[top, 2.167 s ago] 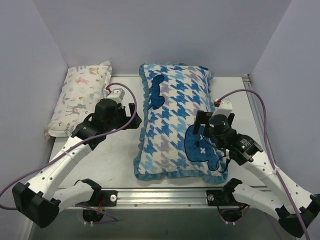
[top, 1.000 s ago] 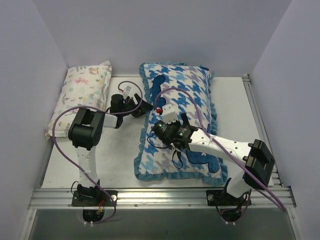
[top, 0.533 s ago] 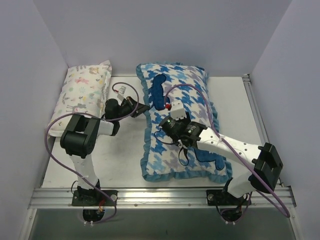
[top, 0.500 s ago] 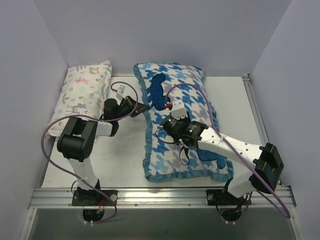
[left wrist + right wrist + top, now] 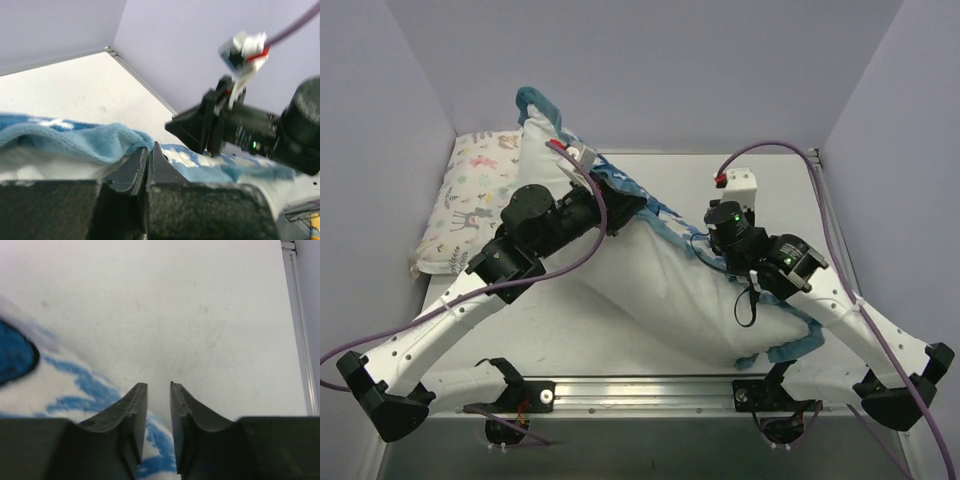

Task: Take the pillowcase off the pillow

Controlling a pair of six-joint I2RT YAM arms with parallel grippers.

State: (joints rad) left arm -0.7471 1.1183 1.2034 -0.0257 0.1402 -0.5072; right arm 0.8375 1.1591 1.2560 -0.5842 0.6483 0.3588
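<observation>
"How did the arms sit?"

"The left one ran from its near-left base slantwise up to mid-desk, wrist raised. The left fingers (image 5: 149, 148) were pressed together on the blue ruffled edge of the pillowcase (image 5: 75, 141), which trailed off to their left."

"And the right?"

"It was bent at the elbow, reaching in from the near right. The right fingers (image 5: 145, 392) stood a narrow slit apart. Patterned cloth lay below and left of them, with bare desk (image 5: 210, 315) beyond. They pinched nothing."

"The pillow?"

"A long white bulk (image 5: 660, 275) sloped between both sets of fingers. Its far end was propped high beyond the left fingers, against the animal-print pillow (image 5: 470, 195). I couldn't say if it was the pillow or the cover's plain side."
</observation>
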